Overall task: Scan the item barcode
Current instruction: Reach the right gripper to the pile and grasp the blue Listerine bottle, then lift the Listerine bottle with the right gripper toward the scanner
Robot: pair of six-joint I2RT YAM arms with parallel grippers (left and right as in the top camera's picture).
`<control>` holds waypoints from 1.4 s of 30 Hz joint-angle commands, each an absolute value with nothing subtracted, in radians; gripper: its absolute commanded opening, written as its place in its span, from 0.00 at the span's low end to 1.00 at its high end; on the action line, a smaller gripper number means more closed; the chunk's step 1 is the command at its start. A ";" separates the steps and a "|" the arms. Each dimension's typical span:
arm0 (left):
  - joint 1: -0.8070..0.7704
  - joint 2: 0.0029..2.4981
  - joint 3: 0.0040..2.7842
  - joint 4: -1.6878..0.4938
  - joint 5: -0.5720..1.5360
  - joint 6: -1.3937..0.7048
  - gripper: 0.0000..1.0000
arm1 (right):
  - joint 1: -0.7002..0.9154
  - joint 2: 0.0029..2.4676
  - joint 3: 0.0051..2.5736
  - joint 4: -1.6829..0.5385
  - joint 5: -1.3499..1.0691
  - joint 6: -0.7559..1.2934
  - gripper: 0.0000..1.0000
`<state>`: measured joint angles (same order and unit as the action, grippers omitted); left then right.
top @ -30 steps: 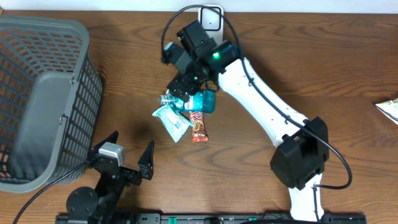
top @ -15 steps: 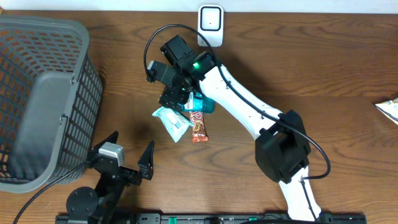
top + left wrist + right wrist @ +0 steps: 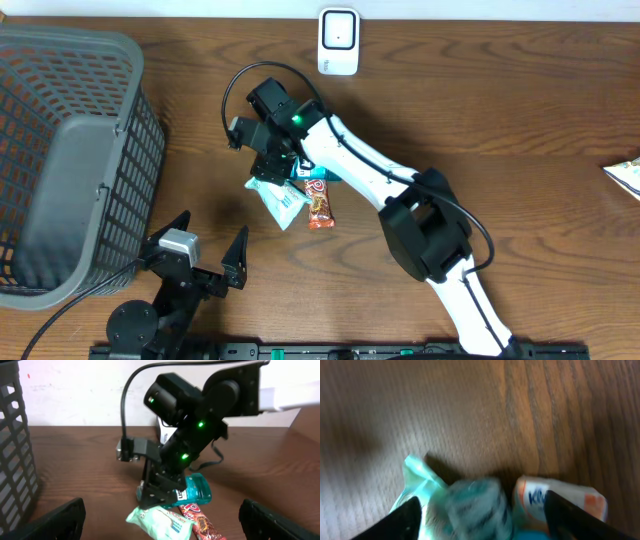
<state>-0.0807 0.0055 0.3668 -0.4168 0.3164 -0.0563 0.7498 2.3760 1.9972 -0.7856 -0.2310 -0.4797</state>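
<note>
Reaching for goods to scan: the right pincer (image 3: pixel 268 172) hangs low over a huddle of three goods in the middle of the table (image 3: pixel 520 120), jaws released and gripping nothing yet. Its own camera shows a pale green wrapper end by one finger and a teal shape between the two, too blurred to name. The green packet (image 3: pixel 280 203) lies flat at the left of the huddle. It touches a red bar (image 3: pixel 319 203) on its right, with a teal bottle (image 3: pixel 196 489), the likely pick, just beyond, half under the arm. Coming from above seems meant to take the bottle without shoving its neighbours. The scanner (image 3: pixel 339 42) sits at the far edge, well apart, so any item lifted must be carried there, barcode facing it. The left pincer (image 3: pixel 212 242) rests wide open at the near edge beside the grey basket (image 3: pixel 140 150), apparently kept clear.
</note>
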 commanded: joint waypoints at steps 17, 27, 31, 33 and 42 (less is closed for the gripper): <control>-0.084 0.003 0.366 -0.415 0.329 -0.069 0.98 | 0.754 2.398 2.000 -0.776 -0.120 -0.480 0.48; -0.084 0.003 0.366 -0.415 0.329 -0.069 0.98 | 0.752 2.421 2.000 -0.786 -0.077 -0.480 0.20; -0.084 0.003 0.366 -0.415 0.329 -0.069 0.98 | 0.755 2.420 2.000 -0.786 -0.076 -0.479 0.07; -0.084 0.003 0.366 -0.415 0.329 -0.069 0.98 | 0.756 2.415 2.001 -0.784 -0.077 -0.449 0.01; -0.084 0.003 0.366 -0.415 0.329 -0.069 0.98 | 0.756 2.345 2.008 -0.784 -0.078 -0.370 0.60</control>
<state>-0.0807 0.0055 0.3668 -0.4164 0.3164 -0.0566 0.7525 2.3863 2.0075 -0.7677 -0.0853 -0.4015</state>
